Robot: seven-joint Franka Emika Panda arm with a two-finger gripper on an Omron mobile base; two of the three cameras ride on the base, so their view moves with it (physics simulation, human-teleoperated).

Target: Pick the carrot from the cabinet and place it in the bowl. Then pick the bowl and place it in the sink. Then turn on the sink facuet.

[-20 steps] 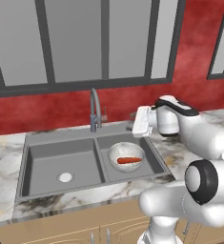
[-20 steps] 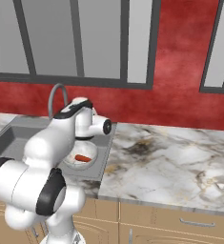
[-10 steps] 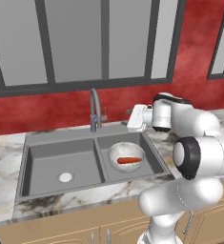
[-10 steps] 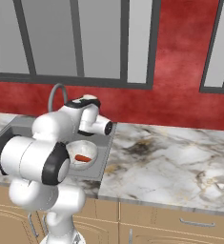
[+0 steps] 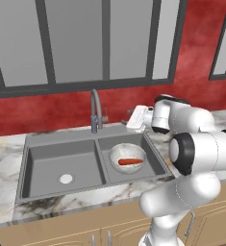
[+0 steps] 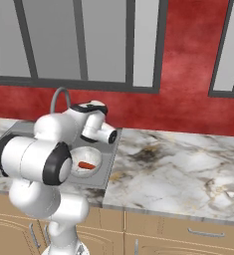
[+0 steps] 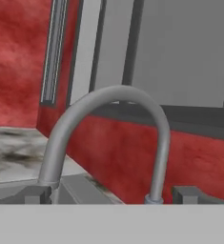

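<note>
Marble counter, red wall behind. Sink (image 5: 61, 158) — bowl (image 5: 127, 158) sits in its right basin, carrot (image 5: 131, 162) inside. Gripper (image 5: 133, 118) has swung left toward the sink facuet (image 5: 95, 109) over the last second, fingers spread, empty — only the tap step remains. Lever hard to make out.

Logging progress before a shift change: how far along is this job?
Done: the small orange carrot lies in the speckled white-grey bowl, which sits in the right basin of the grey double sink. In hand: the open gripper hangs beside the grey gooseneck faucet. Left: turning the faucet on; no water visible.
</note>
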